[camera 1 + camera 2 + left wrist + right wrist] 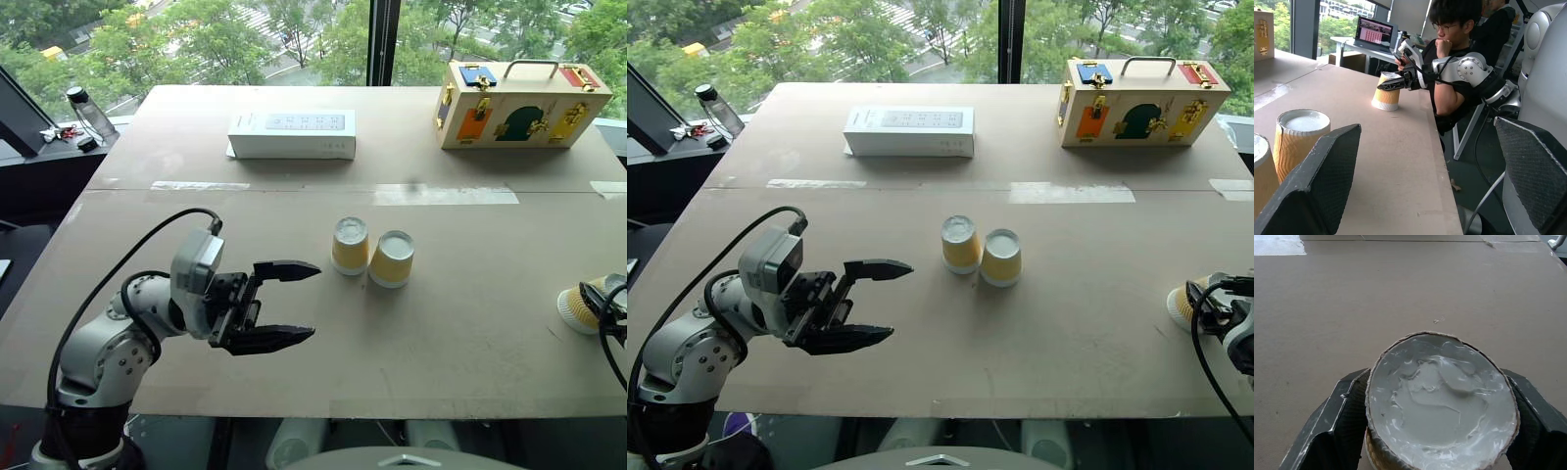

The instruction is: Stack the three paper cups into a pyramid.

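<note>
- At mid-worktop, two ribbed yellow-tan paper cups [350,245] [392,258] stand inverted, touching.
- Third ribbed cup [1440,401] sits near the right edge, right gripper [1437,428] clamped on its sides.
- Left gripper [284,304] hangs apart, empty.
- Judgement: light, thin-walled, crushable; grip gently mid-wall.

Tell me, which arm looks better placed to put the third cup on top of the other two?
The right. Its fingers already clasp the third paper cup at the table's right edge. The left gripper hangs open and empty beside the two upside-down cups standing together.
</note>
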{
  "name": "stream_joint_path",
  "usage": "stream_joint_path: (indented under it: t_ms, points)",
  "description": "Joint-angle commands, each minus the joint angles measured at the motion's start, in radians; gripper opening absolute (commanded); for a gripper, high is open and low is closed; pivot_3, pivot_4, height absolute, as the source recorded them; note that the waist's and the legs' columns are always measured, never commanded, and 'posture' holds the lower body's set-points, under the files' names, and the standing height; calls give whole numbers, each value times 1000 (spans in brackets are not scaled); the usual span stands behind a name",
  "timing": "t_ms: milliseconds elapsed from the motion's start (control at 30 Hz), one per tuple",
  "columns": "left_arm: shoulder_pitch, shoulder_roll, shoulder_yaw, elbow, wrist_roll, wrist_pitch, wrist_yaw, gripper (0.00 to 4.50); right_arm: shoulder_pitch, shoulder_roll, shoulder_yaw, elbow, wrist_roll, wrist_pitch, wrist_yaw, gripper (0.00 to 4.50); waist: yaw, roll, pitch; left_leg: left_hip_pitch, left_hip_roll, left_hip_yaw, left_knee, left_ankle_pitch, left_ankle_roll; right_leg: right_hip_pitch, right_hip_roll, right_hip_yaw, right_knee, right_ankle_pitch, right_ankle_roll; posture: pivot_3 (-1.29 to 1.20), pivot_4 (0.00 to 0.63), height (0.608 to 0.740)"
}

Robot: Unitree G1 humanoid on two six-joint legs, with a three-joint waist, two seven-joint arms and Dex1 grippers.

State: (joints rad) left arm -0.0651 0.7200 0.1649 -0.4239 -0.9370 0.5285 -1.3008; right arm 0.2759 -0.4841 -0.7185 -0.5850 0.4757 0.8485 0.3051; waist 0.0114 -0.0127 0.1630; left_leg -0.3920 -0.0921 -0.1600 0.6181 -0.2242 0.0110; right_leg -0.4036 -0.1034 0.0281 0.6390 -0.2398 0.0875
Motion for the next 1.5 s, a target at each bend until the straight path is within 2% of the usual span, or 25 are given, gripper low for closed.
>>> stream_joint_path:
  t_ms: [33,100,200,333,433,500,633,667,733,933,1167,1300,1333,1500]
  points:
    - [11,9,28,-37,-16,-2,17,4500,12,-24,-7,-39,-2,-92,47,2335,0,0,0,0,0,0,0,0,0,0,0,0,0,0,0,0,150,740]
    - [28,2,38,-31,-5,-13,31,4500,-18,-25,-8,-73,71,-110,91,2335,-3,0,0,0,0,0,0,0,0,0,0,0,0,0,0,0,150,740]
    - [72,-30,100,-5,-38,-5,106,4500,-118,-82,96,-152,194,-83,173,2335,-22,1,1,1,1,1,0,0,0,0,0,2,1,0,0,0,150,740]
    - [151,-50,179,4,-23,-44,130,4500,-441,-143,321,-152,323,19,177,2335,-43,-1,2,6,8,10,0,0,0,0,-1,0,1,1,-4,0,150,740]
    - [226,-58,247,15,-45,-38,144,4500,-713,-153,520,-64,299,71,180,2335,-32,-2,3,5,8,10,-1,0,0,1,0,-6,0,1,-6,0,150,740]
    - [273,-70,291,25,-42,-56,151,4500,-850,-143,629,-7,280,95,203,2335,-28,-3,3,2,9,12,-1,0,0,-4,-1,-1,-1,3,-8,0,150,740]
    - [323,-126,340,38,39,-169,175,4500,-986,-126,740,56,281,155,221,2335,-13,-6,1,-6,8,10,0,1,-2,-8,-1,-7,-3,6,-5,0,150,740]
    - [334,-161,358,53,6,-196,142,4500,-1013,-119,766,67,273,162,222,2335,-13,-6,1,-7,8,9,1,2,-5,-8,-1,-8,-4,6,-5,0,150,740]
    - [363,-197,375,75,43,-277,108,4500,-1046,-117,805,82,255,170,229,2335,-13,-6,1,-8,7,9,0,2,-6,-9,-3,-5,-5,6,-5,0,150,740]
    - [434,-152,384,102,-7,-221,37,4500,-1071,-129,865,117,208,156,276,2335,-23,-6,1,-8,8,10,0,-1,-1,-8,-2,-5,-8,6,-5,0,150,740]
    - [460,-148,397,112,-19,-218,-3,4500,-1082,-122,940,142,131,134,314,2335,-26,-6,1,-6,9,11,0,-1,-1,-8,0,-6,-4,7,-6,0,150,740]
    - [476,-149,405,106,-37,-219,-44,4500,-1079,-124,970,157,92,103,353,4257,-26,-6,1,-5,9,11,0,-1,-1,-9,0,-6,-3,7,-6,0,150,740]
    - [476,-152,410,106,-44,-222,-50,4500,-1076,-121,967,155,89,97,358,4416,-26,-6,1,-5,9,11,0,-1,-1,-8,0,-6,-3,7,-6,0,150,740]
    - [471,-162,420,110,-73,-223,-75,4500,-1066,-107,884,129,122,91,371,4416,-26,-6,1,-5,9,11,0,-1,-1,-9,0,-5,-3,7,-6,0,150,740]
